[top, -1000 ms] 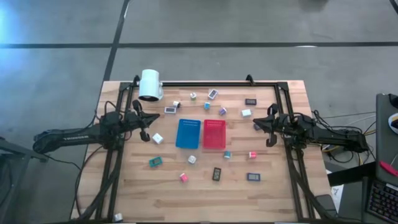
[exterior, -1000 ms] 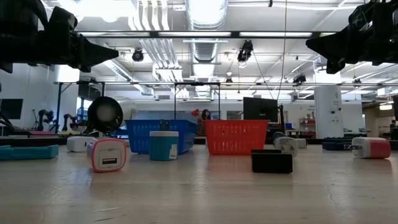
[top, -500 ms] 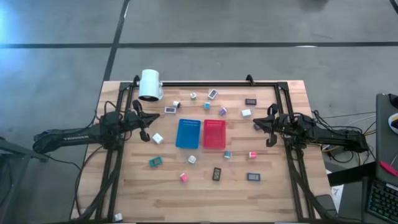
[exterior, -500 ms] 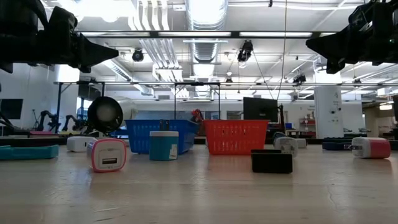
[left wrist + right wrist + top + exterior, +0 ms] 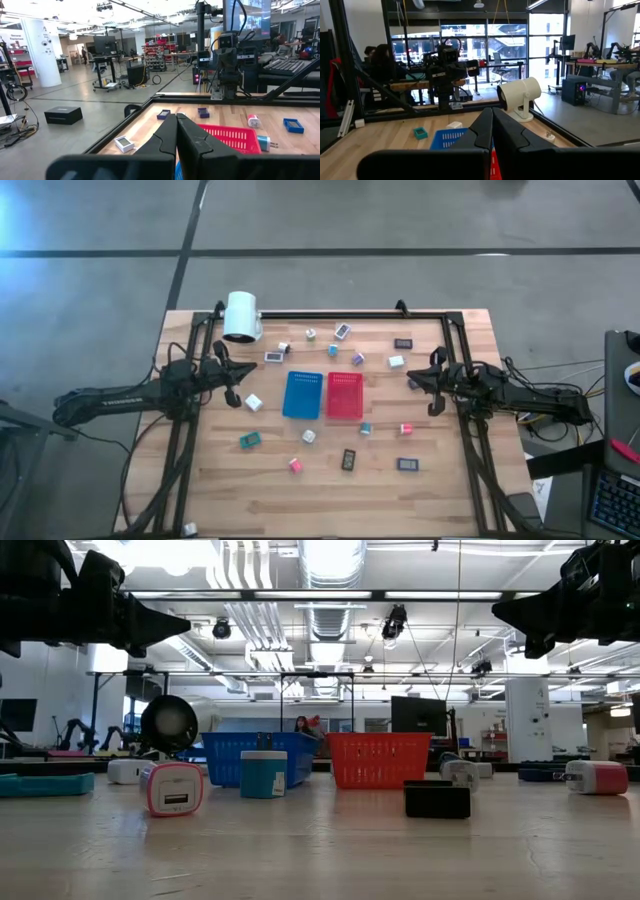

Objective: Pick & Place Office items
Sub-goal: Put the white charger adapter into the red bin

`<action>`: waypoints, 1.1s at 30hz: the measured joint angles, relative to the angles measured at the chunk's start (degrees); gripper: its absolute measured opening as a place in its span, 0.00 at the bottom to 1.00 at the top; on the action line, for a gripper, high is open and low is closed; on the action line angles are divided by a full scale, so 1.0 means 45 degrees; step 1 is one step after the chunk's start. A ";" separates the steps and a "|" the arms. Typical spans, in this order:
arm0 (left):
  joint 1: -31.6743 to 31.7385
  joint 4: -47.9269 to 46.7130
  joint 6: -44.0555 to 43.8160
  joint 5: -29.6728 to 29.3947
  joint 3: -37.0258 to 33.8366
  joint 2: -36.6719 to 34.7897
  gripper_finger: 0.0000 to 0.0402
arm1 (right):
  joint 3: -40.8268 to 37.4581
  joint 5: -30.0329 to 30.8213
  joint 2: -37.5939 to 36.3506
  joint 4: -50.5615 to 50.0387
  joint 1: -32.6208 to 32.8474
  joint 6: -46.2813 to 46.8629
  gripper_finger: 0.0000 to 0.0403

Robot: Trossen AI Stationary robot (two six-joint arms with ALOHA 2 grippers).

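Observation:
The office items lie scattered flat on the wooden table around two trays: a white cube [image 5: 253, 402], a teal one [image 5: 249, 441], a pink one [image 5: 296, 465] and dark flat rectangles [image 5: 349, 459] [image 5: 407, 464]. In the low view a pink-rimmed cube [image 5: 173, 789], a teal cube [image 5: 264, 774] and a dark rectangle [image 5: 437, 799] stand nearest. My left gripper [image 5: 238, 383] [image 5: 176, 120] hovers shut above the table left of the blue tray [image 5: 303, 394]. My right gripper [image 5: 414, 380] [image 5: 492, 114] hovers shut right of the red tray [image 5: 345, 395]. Neither holds anything.
A big white cylinder [image 5: 241, 316] stands at the far left corner. A black frame [image 5: 330, 314] runs along the far edge and both sides of the table. The blue and red trays sit side by side at the centre. Bare wood lies along the near edge [image 5: 320, 505].

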 joint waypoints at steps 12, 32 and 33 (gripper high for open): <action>0.0000 0.0000 0.0000 0.0000 0.0000 0.0000 0.02 | 0.0005 -0.0019 0.0009 0.0811 0.0000 0.0573 0.02; 0.0003 -0.0005 -0.0049 0.0000 0.0000 0.0000 0.02 | 0.0342 0.0553 0.1809 0.3633 0.0000 -0.0888 0.02; 0.0000 -0.0005 -0.0044 -0.0002 0.0000 0.0000 0.02 | 0.0457 0.0669 0.1983 0.3639 -0.0001 -0.0972 0.02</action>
